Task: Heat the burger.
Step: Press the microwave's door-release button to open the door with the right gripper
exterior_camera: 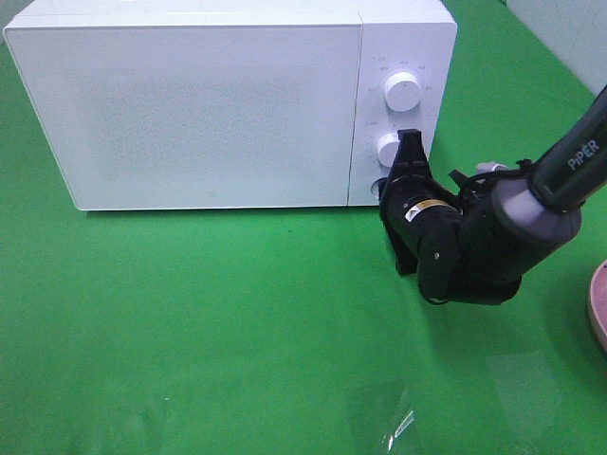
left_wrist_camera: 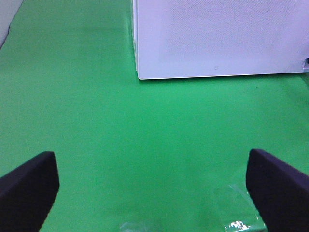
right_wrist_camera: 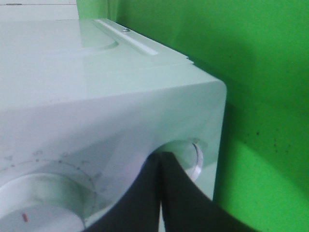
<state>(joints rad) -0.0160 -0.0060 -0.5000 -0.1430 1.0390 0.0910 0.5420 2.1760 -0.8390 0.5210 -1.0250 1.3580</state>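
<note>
Readable text: only "PiPER" on the right arm. The print around the microwave's upper dial and lower dial was too small to read, as were the yellow sticker on the tool body and the tiny mark at the bottom edge of the door. The right tool was closed with nothing between its fingers, and it sat against the control panel beside the lower dial. The right wrist view gave what the high view hid: the closed tips sat at a small round button by the panel's corner, with the lower dial and its red tick mark next to it. I couldn't tell whether they actually touched. The left tool was out of the high view. Its own wrist cam showed both fingers spread wide and holding nothing, over the green counter and facing the microwave's closed door. A scrap of clear plastic film lay on the counter in front, and the left wrist view caught it too. The edge of a pink plate showed at the right border of the high view only. The burger wasn't visible in any view. The door was shut and opaque, so its location couldn't be confirmed.
</note>
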